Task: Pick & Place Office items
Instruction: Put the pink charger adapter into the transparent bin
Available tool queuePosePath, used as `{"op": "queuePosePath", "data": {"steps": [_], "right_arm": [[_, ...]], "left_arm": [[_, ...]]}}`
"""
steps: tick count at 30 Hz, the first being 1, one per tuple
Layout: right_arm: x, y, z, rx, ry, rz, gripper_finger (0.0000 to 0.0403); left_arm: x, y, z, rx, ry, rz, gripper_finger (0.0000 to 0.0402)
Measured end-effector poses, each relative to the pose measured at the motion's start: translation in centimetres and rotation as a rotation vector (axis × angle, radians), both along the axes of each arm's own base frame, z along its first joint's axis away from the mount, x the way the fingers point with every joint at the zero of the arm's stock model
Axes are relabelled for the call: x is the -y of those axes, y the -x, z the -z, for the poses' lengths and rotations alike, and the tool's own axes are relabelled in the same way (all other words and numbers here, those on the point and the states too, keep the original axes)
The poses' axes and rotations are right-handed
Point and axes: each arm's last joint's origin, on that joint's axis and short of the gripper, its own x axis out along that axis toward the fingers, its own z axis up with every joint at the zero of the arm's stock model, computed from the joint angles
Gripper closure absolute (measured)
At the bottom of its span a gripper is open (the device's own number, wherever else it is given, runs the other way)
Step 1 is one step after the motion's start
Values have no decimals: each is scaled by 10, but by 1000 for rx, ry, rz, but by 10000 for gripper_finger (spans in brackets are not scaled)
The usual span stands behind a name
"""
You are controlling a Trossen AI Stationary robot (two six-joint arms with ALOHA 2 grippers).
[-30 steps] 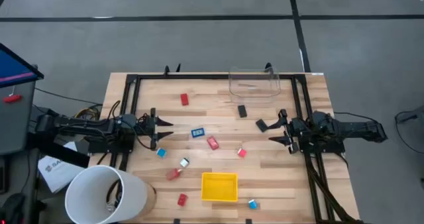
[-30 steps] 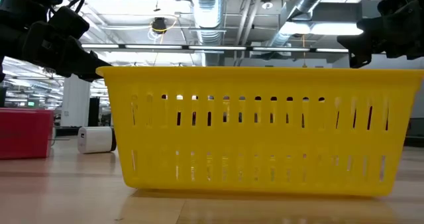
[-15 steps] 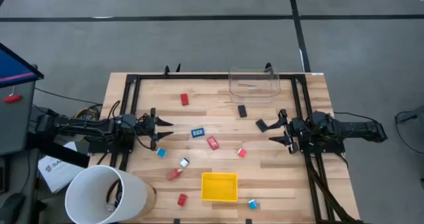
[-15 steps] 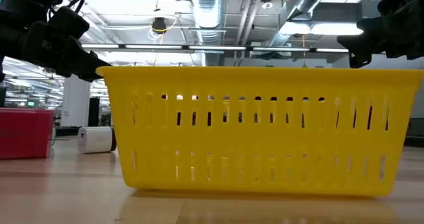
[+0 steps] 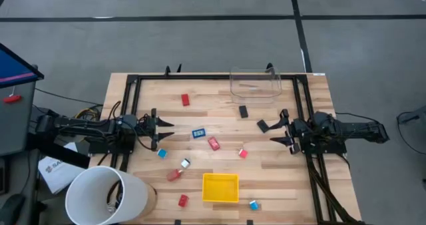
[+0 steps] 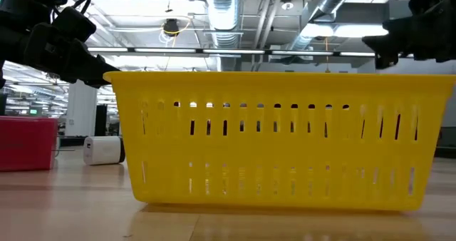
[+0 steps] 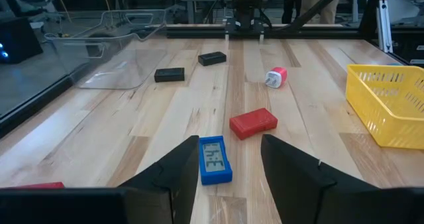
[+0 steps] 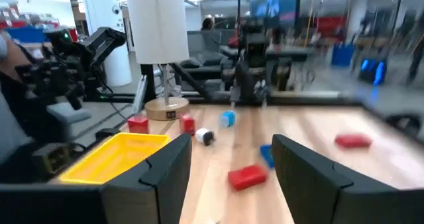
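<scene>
Pre-grasp step: left gripper [image 5: 162, 131] partly open, empty, at counter's 9 o'clock; flat blue rectangular display piece [image 7: 213, 159] just ahead, likely first pick. Right gripper [image 5: 275, 132] open, empty, 3 o'clock.

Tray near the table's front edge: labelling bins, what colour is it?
Yellow; the tray shows best in the high view.

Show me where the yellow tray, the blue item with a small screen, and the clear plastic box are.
yellow tray [image 5: 208, 178]: high view, on its rim.
blue item [image 7: 214, 159]: left wrist view, on its screen face.
clear plastic box [image 5: 255, 94]: high view, on its near wall.
</scene>
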Motion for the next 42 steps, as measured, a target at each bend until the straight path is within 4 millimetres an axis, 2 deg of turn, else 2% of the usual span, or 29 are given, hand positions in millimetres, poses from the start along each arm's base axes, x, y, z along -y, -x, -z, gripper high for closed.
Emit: {"op": "queuePosePath", "data": {"steps": [4,8,12,15,19,24,30,34,38,42], "right_arm": [[1,2,-16,172,38,26,200],[1,8,-34,351,-79,2,200],[2,16,-51,499,-190,-14,200],[2,21,-64,549,-116,13,200],[2,20,-62,523,-101,18,200],[2,18,-59,482,-111,16,200],[0,18,-59,440,-343,-73,200],[-2,11,-48,290,-446,-97,200],[-5,3,-37,131,-570,-120,200],[-11,-9,-27,14,-609,-69,200]], "left_arm": [[0,0,0,0,0,0,243],[-1,-1,-6,58,-25,-13,243],[-1,-3,-19,198,-26,-14,243],[-1,-3,-29,313,34,-19,243],[0,-2,-34,382,147,1,243],[1,-4,-31,341,127,32,243],[4,-8,-23,259,154,129,243],[5,-12,-18,220,271,137,243],[12,-15,-14,182,324,233,243],[20,-19,-28,322,281,315,243]]}}
